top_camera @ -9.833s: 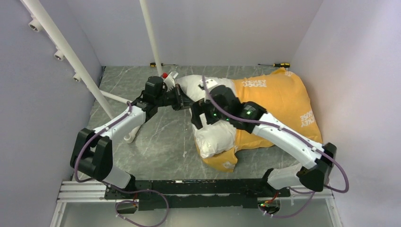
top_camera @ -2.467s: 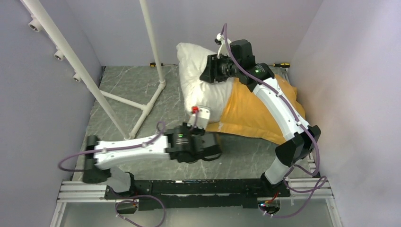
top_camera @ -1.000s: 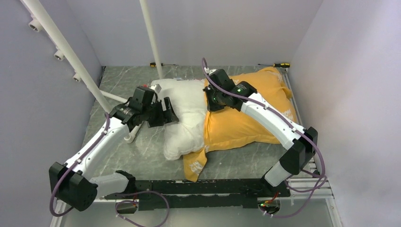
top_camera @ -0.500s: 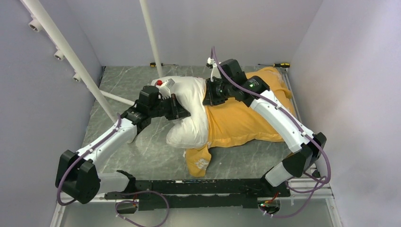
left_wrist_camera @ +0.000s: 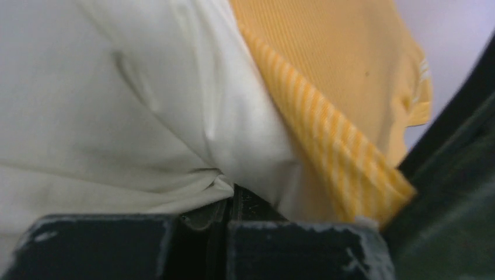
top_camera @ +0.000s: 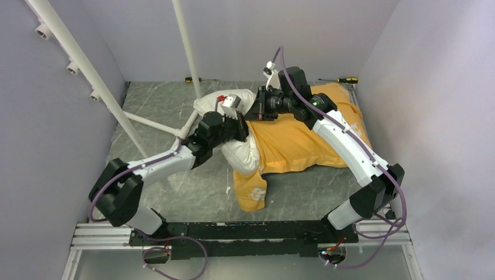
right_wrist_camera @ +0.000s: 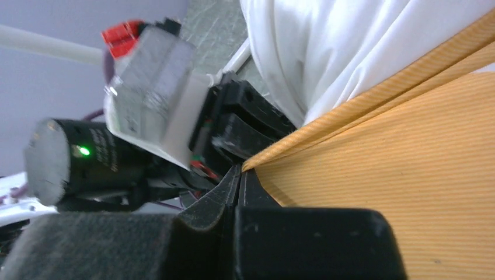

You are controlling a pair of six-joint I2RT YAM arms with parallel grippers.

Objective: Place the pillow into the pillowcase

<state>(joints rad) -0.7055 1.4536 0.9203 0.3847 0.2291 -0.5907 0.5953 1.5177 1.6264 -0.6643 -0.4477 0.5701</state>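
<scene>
The white pillow (top_camera: 244, 156) lies mid-table, its right part inside the yellow-orange pillowcase (top_camera: 297, 140). My left gripper (top_camera: 243, 132) sits at the case's mouth. In the left wrist view it (left_wrist_camera: 229, 198) is shut on a pinched fold of the pillow (left_wrist_camera: 117, 105), with the striped hem of the pillowcase (left_wrist_camera: 327, 134) just to the right. My right gripper (top_camera: 255, 111) is raised above the mouth. In the right wrist view it (right_wrist_camera: 240, 174) is shut on the hem of the pillowcase (right_wrist_camera: 373, 175), and the pillow (right_wrist_camera: 350, 41) shows beyond it.
A white pipe frame (top_camera: 188, 52) stands at the back left, its foot bars (top_camera: 152, 122) on the table. Two screwdrivers (top_camera: 194, 79) (top_camera: 344, 80) lie along the back wall. A loose corner of the case (top_camera: 251, 189) trails toward the front. Walls close in on both sides.
My left gripper is shut on the pillow, as before, and moved right, into the case's mouth. The pillow shifted right. My right gripper lifted the hem up and back.
</scene>
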